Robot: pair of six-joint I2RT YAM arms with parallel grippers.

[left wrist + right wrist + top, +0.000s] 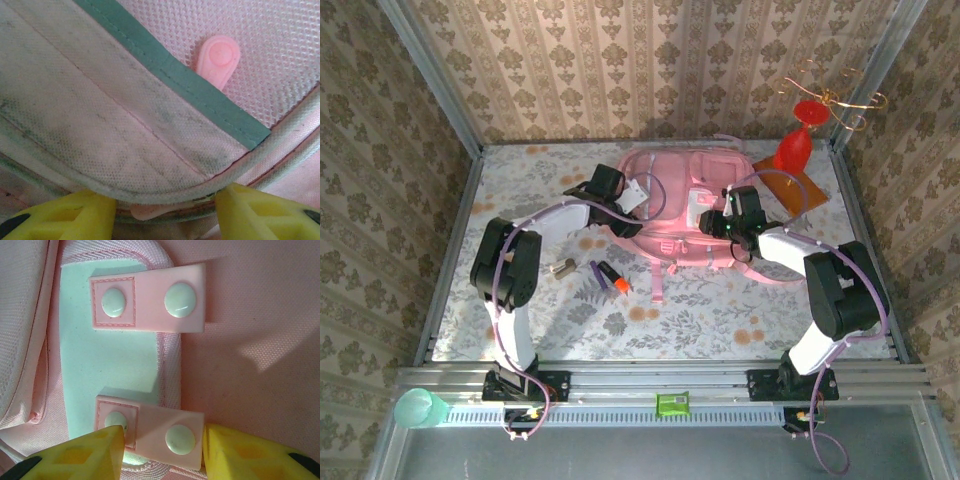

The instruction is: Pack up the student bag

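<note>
Pink fabric is what both my wrists look at: the student bag (680,185) lies flat at the far middle of the table (720,310), and both arms reach onto it. My left jaws stand apart at the bag's left edge. Their yellow fingers (75,217) sit on either side of a piped seam, and a small pink zip pull (145,211) lies loose in the gap between them. My right jaws are parted over a snap strap (160,432) on the bag's front. They do not pinch it. A marker (611,278) and other small items lie on the table just beside the bag, so I judge I am at the opening step, with no packing begun. Next I should close the left jaws squarely on that pull and draw it along the zip, while the right side steadies the bag.
</note>
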